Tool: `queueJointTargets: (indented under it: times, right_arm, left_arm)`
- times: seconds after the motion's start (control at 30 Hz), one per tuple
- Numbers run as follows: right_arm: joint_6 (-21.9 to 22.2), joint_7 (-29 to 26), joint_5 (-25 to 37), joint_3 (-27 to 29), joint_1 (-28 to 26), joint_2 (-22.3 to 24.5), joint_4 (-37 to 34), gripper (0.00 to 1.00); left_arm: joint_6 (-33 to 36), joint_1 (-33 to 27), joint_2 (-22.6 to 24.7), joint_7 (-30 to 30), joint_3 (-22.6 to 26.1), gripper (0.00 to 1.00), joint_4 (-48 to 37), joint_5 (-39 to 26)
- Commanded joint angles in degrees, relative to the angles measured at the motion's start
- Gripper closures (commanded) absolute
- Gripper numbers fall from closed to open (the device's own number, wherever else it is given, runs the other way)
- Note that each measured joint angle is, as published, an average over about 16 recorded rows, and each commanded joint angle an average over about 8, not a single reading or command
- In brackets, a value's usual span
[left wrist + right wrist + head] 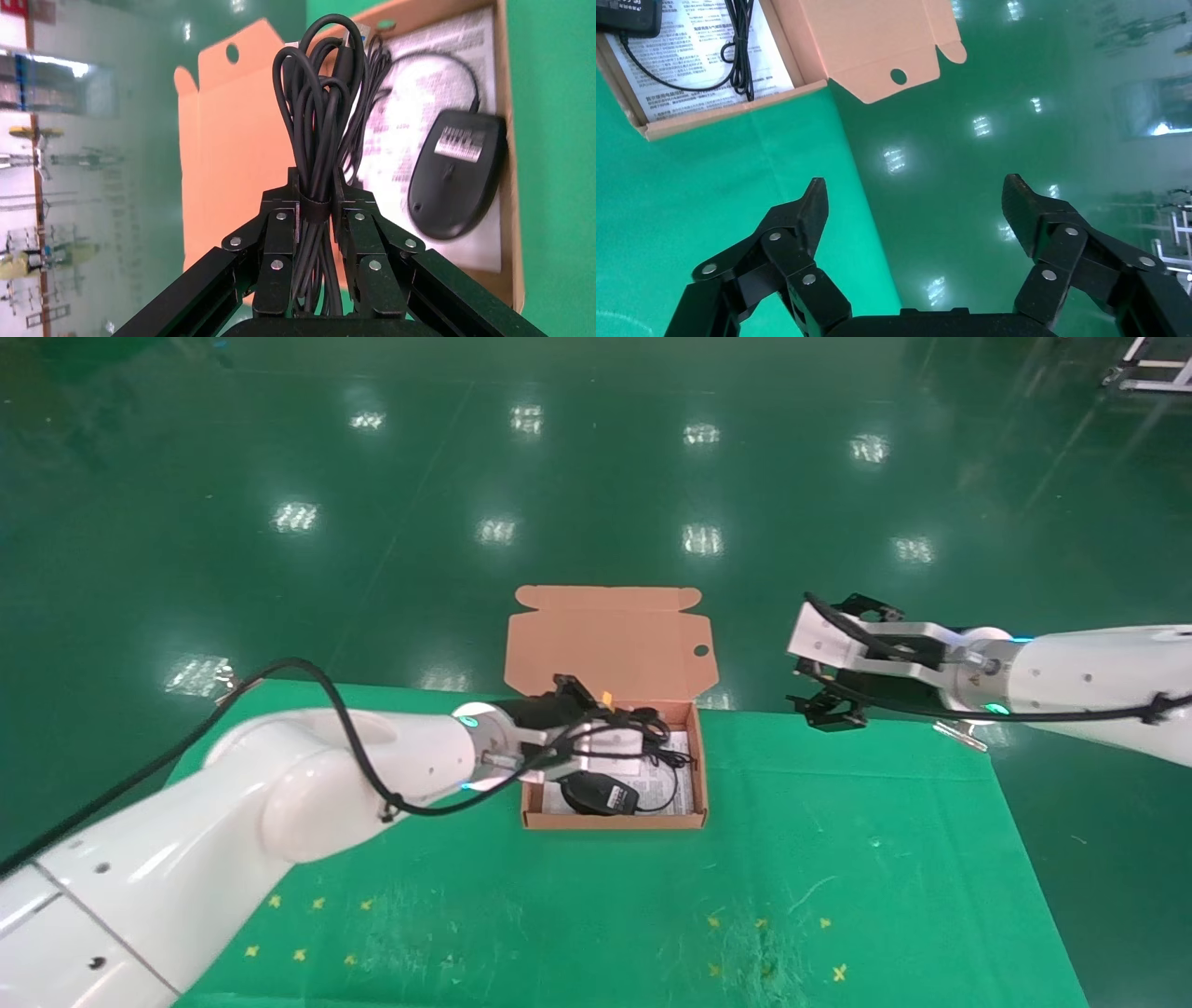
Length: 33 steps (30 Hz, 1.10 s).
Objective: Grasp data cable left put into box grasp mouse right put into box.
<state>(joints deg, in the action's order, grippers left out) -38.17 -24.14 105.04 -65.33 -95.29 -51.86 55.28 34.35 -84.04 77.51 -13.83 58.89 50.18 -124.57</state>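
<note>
Left hand [314, 210] clamped around data cable [320, 126].

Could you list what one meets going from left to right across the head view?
Left claw holding the data cable over the box → mouse inside it → open right claw off the table's far edge.

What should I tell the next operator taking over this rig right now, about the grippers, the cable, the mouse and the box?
Left gripper: shut on the data cable at its bound middle, held over the box.
Right gripper: open and empty, off the table's far right edge, away from the box.
Mouse: already lying in the box, underside up, on a printed sheet, its cord beside it.
Done: mouse boxed.
Left: lower the cable into the box, release, withdraw the left arm.
</note>
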Motion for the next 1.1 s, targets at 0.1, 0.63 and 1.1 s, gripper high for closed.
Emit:
queueJointTargets:
  times: [0.1, 0.63, 1.1]
  right_arm:
    - [-0.8, -3.8, 2.3, -0.2, -0.1, 2.7, 4.5, 0.0]
    - [-1.6, -9.1, 6.3, -0.4, 0.2, 6.3, 10.7, 0.0]
    - [-0.8, -8.4, 6.8, 0.2, -1.4, 5.3, 10.0, 0.0]
  left_arm:
    - [-2.6, 0.5, 0.7, 2.0, 2.5, 1.0, -1.6, 3.5]
    - [-6.2, -0.3, 1.1, 3.3, 8.1, 0.0, -3.6, 9.6]
    - [-7.1, -4.2, -2.2, 0.3, 5.4, 0.0, -1.2, 10.1]
